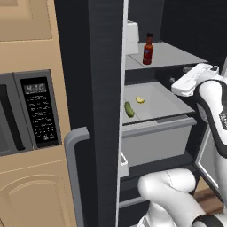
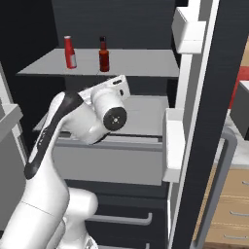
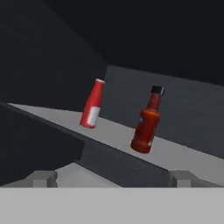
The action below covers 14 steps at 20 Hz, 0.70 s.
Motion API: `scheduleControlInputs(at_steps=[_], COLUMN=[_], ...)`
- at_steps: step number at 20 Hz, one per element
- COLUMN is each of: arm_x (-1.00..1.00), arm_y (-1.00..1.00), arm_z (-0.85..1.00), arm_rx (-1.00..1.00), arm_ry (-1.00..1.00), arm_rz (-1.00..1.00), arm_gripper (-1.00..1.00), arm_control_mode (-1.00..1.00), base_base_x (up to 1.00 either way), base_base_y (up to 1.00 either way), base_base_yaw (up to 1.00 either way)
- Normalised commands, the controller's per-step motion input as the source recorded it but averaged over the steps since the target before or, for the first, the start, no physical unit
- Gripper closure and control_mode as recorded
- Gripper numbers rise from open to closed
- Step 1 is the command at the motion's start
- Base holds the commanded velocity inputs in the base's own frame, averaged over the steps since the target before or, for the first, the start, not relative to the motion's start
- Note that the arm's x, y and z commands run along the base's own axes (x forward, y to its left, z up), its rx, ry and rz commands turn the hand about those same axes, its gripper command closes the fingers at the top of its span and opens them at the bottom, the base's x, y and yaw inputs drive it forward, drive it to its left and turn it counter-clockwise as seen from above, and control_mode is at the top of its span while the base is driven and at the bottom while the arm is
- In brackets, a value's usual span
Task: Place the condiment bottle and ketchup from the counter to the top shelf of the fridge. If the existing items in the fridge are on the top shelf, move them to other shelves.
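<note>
Bottles both on the top shelf [image 2: 146,65], job nearly closed out.

Ahead of my spread, empty jaws the condiment bottle [image 3: 148,127] stands upright on that shelf, with the ketchup [image 3: 92,110] beyond it and off to one side; the two are near each other but apart. My gripper [image 3: 111,177] holds nothing. Below my jaws, the green pickle [image 1: 129,109] and yellow wedge [image 1: 140,99] lie on the lower shelf, so I judge nothing is left but backing out of the fridge [image 1: 97,66].

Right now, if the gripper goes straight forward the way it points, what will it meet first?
Probably the front edge of the top shelf, which lies just ahead between the open fingertips. The condiment bottle stands behind it, slightly right; depth is hard to judge.
</note>
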Motion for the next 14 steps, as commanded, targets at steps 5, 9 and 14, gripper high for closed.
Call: scheduleControlInputs(at_steps=[5, 9, 14], arm_x=[-1.0, -1.0, -1.0], arm_y=[0.01, 0.09, 0.19], arm_z=[-0.13, 0.01, 0.51], arm_rx=[0.0, 0.0, -0.05], arm_ry=[-0.15, -0.08, -0.41], arm_rz=[0.0, 0.0, 0.06], arm_gripper=[-1.0, -1.0, -1.0], arm_control_mode=[-1.0, -1.0, -1.0], base_base_x=[0.0, 0.0, 0.0], base_base_y=[0.0, 0.0, 0.0], base_base_yaw=[0.0, 0.0, 0.0])
